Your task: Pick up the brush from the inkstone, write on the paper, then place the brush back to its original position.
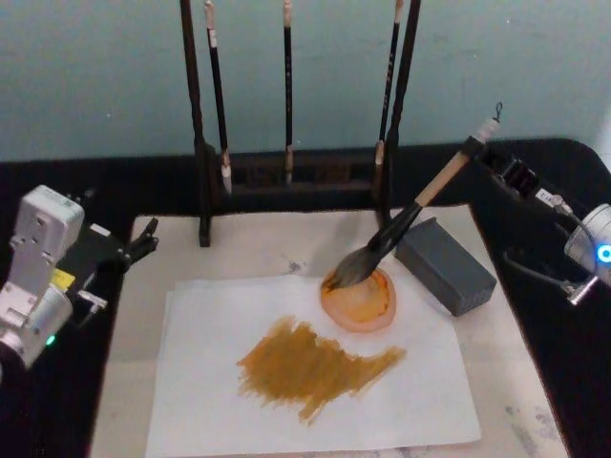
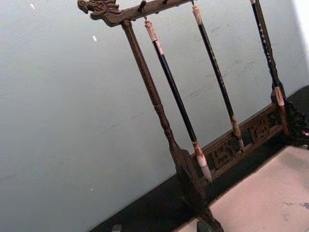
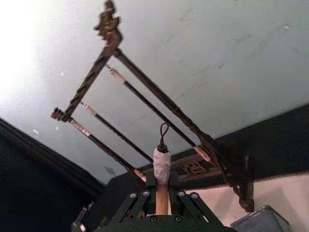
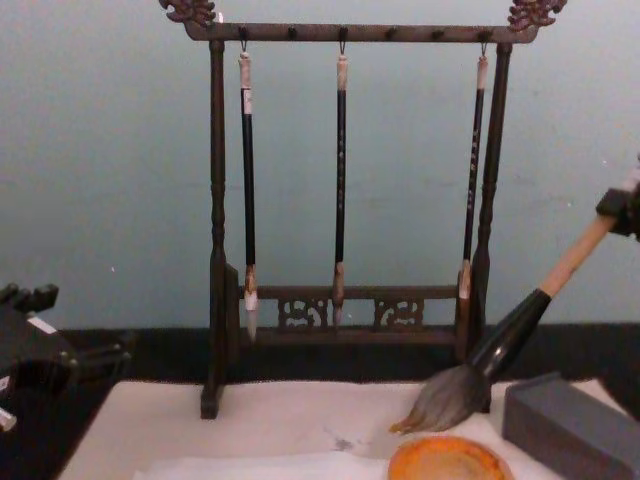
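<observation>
The brush (image 1: pixel 401 229) is held with its grey tuft just above the round orange inkstone (image 1: pixel 361 303). Its tan handle slants up to the right, and my right gripper (image 1: pixel 477 151) is shut on it just below the white cap. The right wrist view shows the handle (image 3: pixel 162 199) clamped between the fingers, with the cap and cord loop above. From the chest view the tuft (image 4: pixel 445 400) hovers at the inkstone (image 4: pixel 445 460), and the right gripper (image 4: pixel 622 212) is at the right edge. The paper (image 1: pixel 210 401) lies in front, bearing a wide ochre smear (image 1: pixel 315 367). My left gripper (image 1: pixel 141 241) is parked at the left, open and holding nothing.
A dark wooden rack (image 1: pixel 286 176) with three thin hanging brushes stands behind the cream mat (image 1: pixel 248 248). A grey rectangular block (image 1: pixel 446 265) sits just right of the inkstone, under the brush handle. The black tabletop (image 1: pixel 544 363) borders the mat on both sides.
</observation>
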### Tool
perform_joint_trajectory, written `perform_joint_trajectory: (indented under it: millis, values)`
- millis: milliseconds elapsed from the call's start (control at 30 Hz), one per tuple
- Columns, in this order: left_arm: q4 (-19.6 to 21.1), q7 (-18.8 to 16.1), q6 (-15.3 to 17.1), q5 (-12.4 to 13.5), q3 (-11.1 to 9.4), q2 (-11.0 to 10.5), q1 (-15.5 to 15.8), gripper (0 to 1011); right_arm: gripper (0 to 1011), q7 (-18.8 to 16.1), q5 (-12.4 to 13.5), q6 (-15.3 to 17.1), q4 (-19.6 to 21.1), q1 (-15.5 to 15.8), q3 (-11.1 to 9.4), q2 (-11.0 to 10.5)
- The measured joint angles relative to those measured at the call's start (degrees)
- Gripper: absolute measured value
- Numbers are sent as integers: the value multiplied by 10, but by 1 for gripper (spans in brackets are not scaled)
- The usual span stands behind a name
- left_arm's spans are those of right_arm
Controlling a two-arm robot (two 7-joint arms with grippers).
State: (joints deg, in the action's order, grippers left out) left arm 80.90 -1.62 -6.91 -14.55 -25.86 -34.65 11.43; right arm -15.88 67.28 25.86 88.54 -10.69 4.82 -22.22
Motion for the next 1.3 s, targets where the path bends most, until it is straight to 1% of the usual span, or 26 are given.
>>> perform_joint_trajectory:
  millis: [133, 200, 233, 367, 467, 567, 767, 867, 967, 1100, 1300]
  values:
    - [0, 0, 0, 0, 0, 0, 0, 1010, 160, 2, 14, 0, -18, -4, -1, 7]
    - [0, 0, 0, 0, 0, 0, 0, 1010, 160, 7, 23, -1, -35, -11, 3, 12]
    - [0, 0, 0, 0, 0, 0, 0, 1010, 160, 7, 23, -1, -35, -11, 3, 12]
    - [0, 0, 0, 0, 0, 0, 0, 1010, 160, 17, 32, -2, -57, -19, 8, 17]
    - [0, 0, 0, 0, 0, 0, 0, 1010, 160, 25, 46, -2, -77, -26, 10, 23]
    - [0, 0, 0, 0, 0, 0, 0, 1010, 160, 33, 58, -1, -88, -28, 10, 28]
    - [0, 0, 0, 0, 0, 0, 0, 1010, 160, 48, 73, -1, -104, -31, 12, 29]
    - [0, 0, 0, 0, 0, 0, 0, 1010, 160, 53, 76, -1, -107, -32, 14, 28]
    - [0, 0, 0, 0, 0, 0, 0, 1010, 160, 71, 81, 0, -111, -33, 19, 24]
    - [0, 0, 0, 0, 0, 0, 0, 1010, 160, 82, 85, 0, -114, -33, 23, 24]
    - [0, 0, 0, 0, 0, 0, 0, 1010, 160, 107, 102, -2, -116, -32, 23, 29]
